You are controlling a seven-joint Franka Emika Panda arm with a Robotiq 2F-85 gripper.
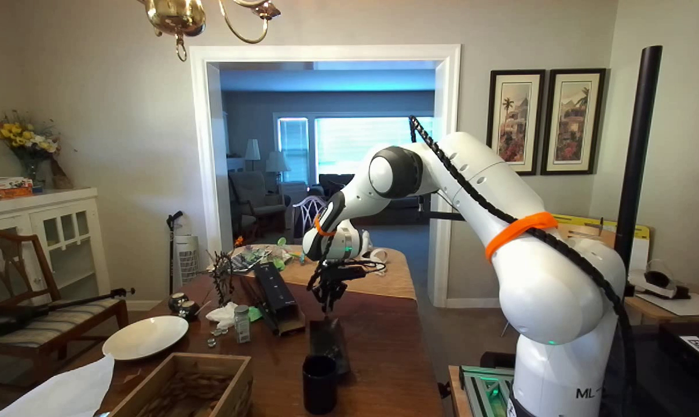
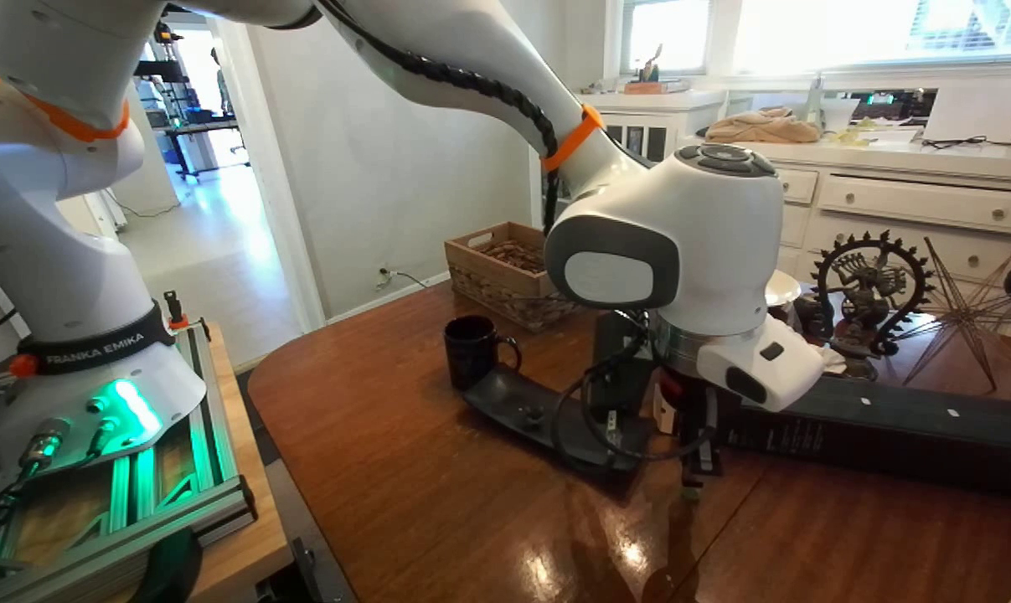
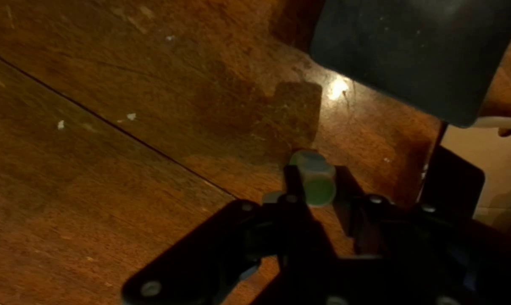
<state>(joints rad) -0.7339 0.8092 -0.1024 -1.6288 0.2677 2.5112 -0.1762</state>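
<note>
I have the gripper (image 3: 318, 177) pinching a small green-ended piece (image 3: 319, 191) between its fingertips, near one end of the curved black dish (image 2: 539, 412). I can't tell whether the piece touches the table (image 2: 404, 502). At the dish's opposite end I see a black mug (image 2: 469, 353); a long black box (image 2: 882, 429) lies near its gripper end.

Gripper (image 3: 318, 181) clasping a small green-ended object (image 3: 319, 191), scuffed wooden tabletop (image 3: 111, 190) beneath, dark tray (image 3: 412, 59) nearby
</note>
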